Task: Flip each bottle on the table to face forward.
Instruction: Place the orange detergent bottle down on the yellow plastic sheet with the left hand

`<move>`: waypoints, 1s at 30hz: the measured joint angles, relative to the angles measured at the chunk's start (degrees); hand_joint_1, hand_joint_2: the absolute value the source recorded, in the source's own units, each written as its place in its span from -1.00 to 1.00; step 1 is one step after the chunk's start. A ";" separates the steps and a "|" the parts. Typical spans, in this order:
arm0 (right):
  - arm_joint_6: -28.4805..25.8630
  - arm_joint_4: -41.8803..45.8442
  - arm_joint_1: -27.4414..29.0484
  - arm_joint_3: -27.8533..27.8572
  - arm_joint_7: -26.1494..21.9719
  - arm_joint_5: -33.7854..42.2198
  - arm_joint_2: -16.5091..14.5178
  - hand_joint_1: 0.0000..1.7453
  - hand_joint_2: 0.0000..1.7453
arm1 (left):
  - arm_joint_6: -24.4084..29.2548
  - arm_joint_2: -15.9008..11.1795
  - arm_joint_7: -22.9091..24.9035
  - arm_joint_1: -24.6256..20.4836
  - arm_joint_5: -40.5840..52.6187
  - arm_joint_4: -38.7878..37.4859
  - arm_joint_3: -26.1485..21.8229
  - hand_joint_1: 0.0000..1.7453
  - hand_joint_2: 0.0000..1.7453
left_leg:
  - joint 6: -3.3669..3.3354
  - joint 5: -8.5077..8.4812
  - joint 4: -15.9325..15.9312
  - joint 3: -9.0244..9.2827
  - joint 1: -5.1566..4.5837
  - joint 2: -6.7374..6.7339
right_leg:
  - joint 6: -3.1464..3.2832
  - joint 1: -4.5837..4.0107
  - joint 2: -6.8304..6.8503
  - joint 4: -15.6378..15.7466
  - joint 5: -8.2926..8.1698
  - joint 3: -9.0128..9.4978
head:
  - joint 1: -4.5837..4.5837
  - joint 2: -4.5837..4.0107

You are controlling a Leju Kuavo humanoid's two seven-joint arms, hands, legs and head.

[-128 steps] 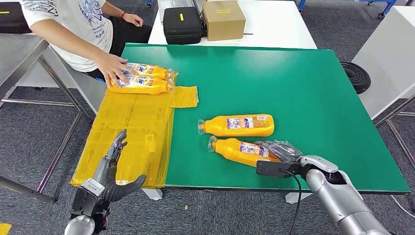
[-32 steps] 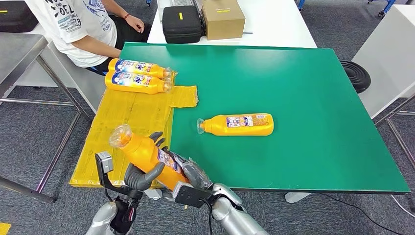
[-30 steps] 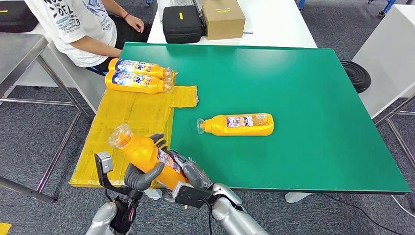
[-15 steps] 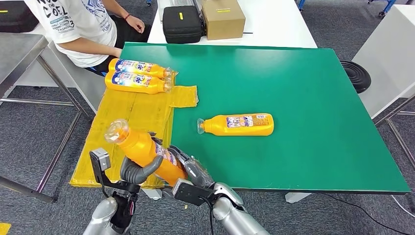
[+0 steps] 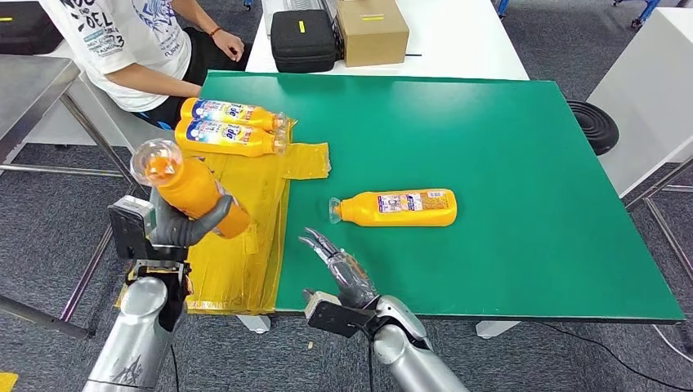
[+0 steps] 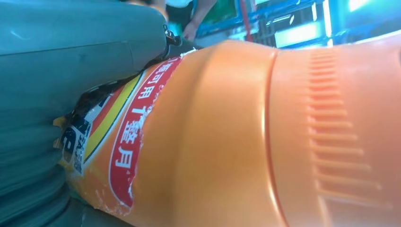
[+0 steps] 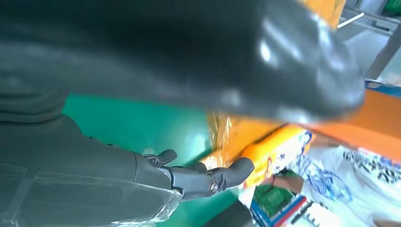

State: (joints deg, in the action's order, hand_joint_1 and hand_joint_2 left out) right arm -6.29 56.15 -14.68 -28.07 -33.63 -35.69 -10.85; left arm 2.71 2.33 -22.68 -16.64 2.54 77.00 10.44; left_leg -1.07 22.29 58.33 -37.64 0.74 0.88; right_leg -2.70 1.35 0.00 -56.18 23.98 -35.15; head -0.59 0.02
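Left hand [image 5: 181, 226] grips one orange bottle [image 5: 190, 188] in the air over the yellow sheet [image 5: 229, 212], clear cap end tilted up. Red-and-yellow label partly hidden under its fingers. Right hand [image 5: 342, 273] empty, fingers spread, at the green table's [image 5: 507, 163] near edge. Four bottles: one held, one lying mid-table [image 5: 399, 207], a pair [image 5: 229, 131] by the seated person [image 5: 131, 41].
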 joint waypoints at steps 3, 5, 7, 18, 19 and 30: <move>0.14 1.71 0.38 0.17 0.13 -0.02 0.66 -1.00 -1.00 | 0.07 -0.47 0.04 -0.83 0.36 0.00 -0.45 1.00 1.00 | 0.00 0.00 0.00 -0.01 0.00 0.00 | 0.00 0.01 0.00 0.00 0.00 -0.01 | 0.01 0.00; 0.21 2.45 0.53 0.24 0.17 -0.02 0.96 -1.00 -1.00 | 0.07 -0.63 0.04 -1.06 0.43 0.00 -0.58 1.00 1.00 | 0.00 0.01 0.00 -0.02 -0.01 0.01 | 0.00 0.01 0.00 0.01 0.01 -0.01 | 0.00 0.00; 0.23 3.00 0.64 0.33 0.19 -0.02 1.18 -1.00 -1.00 | 0.07 -0.78 0.04 -1.25 0.46 0.00 -0.60 1.00 1.00 | 0.00 0.01 0.00 -0.02 -0.01 0.01 | 0.00 0.00 0.00 0.01 0.01 -0.01 | 0.00 0.00; -0.50 11.57 2.68 3.04 2.31 -3.44 4.07 -1.00 -1.00 | -4.89 -7.40 4.83 -11.32 22.08 -5.37 2.60 1.00 1.00 | 0.05 -0.08 0.00 -0.01 0.01 0.00 | 0.01 -0.01 -0.01 -0.02 -0.06 -0.05 | 0.02 0.00; -0.40 12.79 2.79 3.84 2.34 -3.52 4.42 -1.00 -1.00 | -7.37 -8.78 4.98 -13.12 23.55 -6.92 3.68 1.00 1.00 | 0.06 -0.09 0.00 0.00 0.01 -0.01 | 0.01 -0.01 -0.02 -0.02 -0.08 -0.06 | 0.01 0.00; -1.41 21.46 4.56 12.45 2.96 -5.68 6.62 -1.00 -1.00 | -20.48 -18.29 6.18 -26.03 39.09 -24.19 23.07 1.00 1.00 | 0.05 -0.10 0.02 -0.02 0.00 -0.25 | 0.11 -0.01 -0.10 -0.03 -0.15 -0.11 | 0.01 0.00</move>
State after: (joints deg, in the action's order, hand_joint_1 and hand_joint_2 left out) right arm -7.70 77.61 -10.12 -15.62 -30.68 -41.37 -4.23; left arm -17.78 -15.96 -16.50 -42.67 41.63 52.82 33.51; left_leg -1.02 22.19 58.34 -37.66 0.73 0.63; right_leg -2.59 1.35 -0.09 -56.21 23.82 -35.25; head -0.58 0.02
